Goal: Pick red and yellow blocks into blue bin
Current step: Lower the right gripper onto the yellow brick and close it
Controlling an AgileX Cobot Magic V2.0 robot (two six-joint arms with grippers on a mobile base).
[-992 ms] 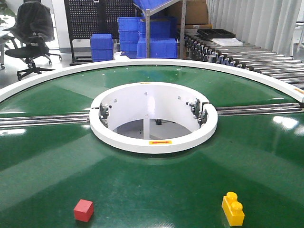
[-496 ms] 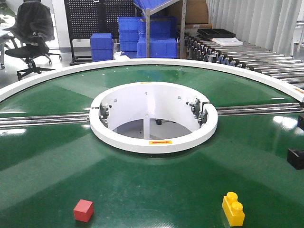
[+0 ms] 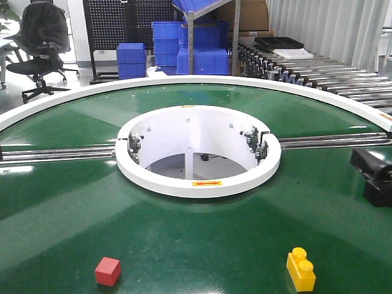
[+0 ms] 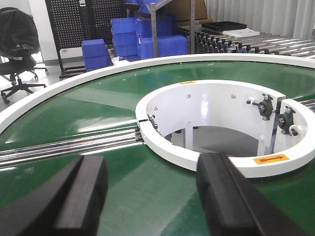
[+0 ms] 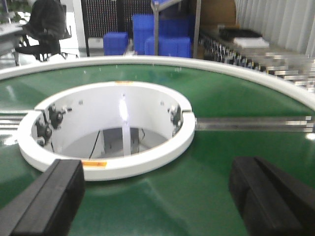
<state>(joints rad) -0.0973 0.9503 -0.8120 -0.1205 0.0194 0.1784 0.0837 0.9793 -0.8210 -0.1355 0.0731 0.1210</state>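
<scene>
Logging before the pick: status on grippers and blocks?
Left gripper open, empty. Right gripper open, empty. Red cube and yellow brick both loose on green table, well apart. Nothing else near them.

The green counter [image 3: 196,239] is smooth and glossy with glare streaks, its white ring [image 3: 202,185] glossy paint, the rails [image 3: 55,154] bright bare metal, the red cube [image 3: 108,271] and yellow brick [image 3: 301,270] smooth plastic, and the left claw [image 4: 150,206] has matt black fingers [image 4: 83,191].
</scene>
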